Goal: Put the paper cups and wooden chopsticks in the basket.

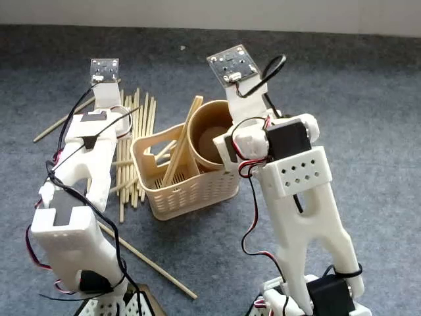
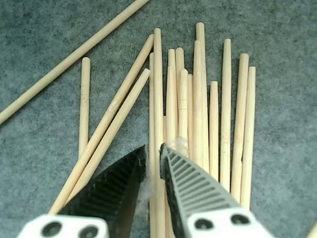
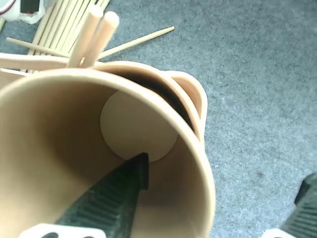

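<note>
A pile of wooden chopsticks (image 1: 135,141) lies on the grey carpet left of the cream basket (image 1: 191,187). My left gripper (image 2: 153,156) is down on the pile, its fingers closed to a narrow gap with chopsticks showing between them. A brown paper cup (image 1: 209,135) stands in the right part of the basket, with two chopsticks (image 1: 181,141) leaning beside it. My right gripper (image 3: 223,173) is open across the cup's wall (image 3: 198,148): one finger (image 3: 124,193) inside, the other (image 3: 307,208) well outside.
Loose chopsticks lie apart from the pile: one (image 1: 59,125) at the far left, one long one (image 1: 148,263) on the carpet in front of the basket. Bare carpet spreads right of the basket.
</note>
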Action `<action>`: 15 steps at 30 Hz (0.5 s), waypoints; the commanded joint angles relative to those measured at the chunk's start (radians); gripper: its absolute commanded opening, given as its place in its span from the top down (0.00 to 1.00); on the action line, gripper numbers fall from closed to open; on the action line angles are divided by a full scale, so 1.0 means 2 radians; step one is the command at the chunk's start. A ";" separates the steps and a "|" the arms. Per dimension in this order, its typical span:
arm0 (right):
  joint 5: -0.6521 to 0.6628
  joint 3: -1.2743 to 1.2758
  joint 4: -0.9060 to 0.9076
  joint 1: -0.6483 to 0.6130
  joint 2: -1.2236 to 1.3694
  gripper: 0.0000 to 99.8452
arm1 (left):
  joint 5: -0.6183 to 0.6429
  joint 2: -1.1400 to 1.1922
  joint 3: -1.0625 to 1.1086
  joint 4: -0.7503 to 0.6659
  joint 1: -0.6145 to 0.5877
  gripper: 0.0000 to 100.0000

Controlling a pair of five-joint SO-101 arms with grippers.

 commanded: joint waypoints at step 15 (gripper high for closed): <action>-0.068 -0.142 -0.015 0.090 -0.331 0.56 | -0.005 -0.004 -0.020 -0.006 0.000 0.91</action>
